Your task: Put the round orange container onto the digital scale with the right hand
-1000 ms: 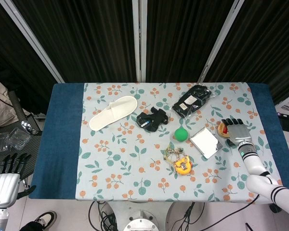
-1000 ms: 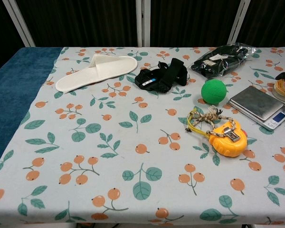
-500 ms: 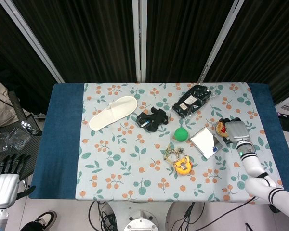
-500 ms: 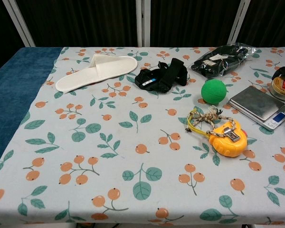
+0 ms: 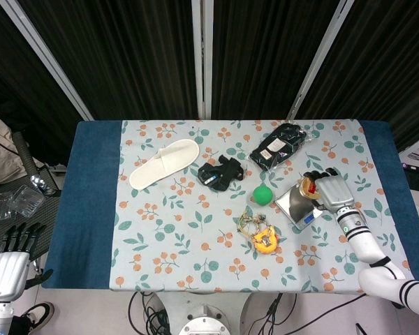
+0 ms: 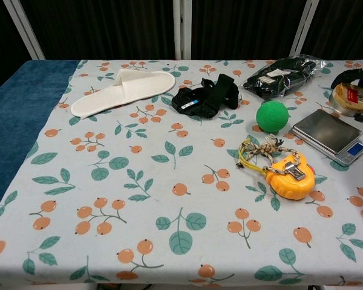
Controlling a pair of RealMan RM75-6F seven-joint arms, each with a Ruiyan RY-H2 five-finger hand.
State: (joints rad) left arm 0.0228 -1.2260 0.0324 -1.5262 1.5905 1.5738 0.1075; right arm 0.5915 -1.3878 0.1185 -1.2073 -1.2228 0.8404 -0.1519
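Observation:
My right hand point(image 5: 330, 190) grips the round orange container point(image 5: 309, 187), a flat tin with a red and orange lid, lifted off the table. The container point(image 6: 349, 98) hangs above the far right edge of the digital scale point(image 6: 333, 135); part of the hand point(image 6: 354, 79) shows at the chest view's right edge. The scale point(image 5: 297, 204) is a silver platform with a small blue display, bare on top. My left hand point(image 5: 8, 262) hangs open off the table's left front corner, far from everything.
A green ball point(image 5: 263, 194) lies just left of the scale. In front of it sits a yellow tape measure point(image 5: 264, 239) with a rope tangle point(image 6: 263, 148). Behind are a black packet point(image 5: 279, 145), a black strap bundle point(image 5: 222, 172) and a white slipper point(image 5: 165, 162).
My right hand closed around the orange container, lifted it from the table right of the scale, and carried it left to hang over the scale's edge. The left hand stayed put.

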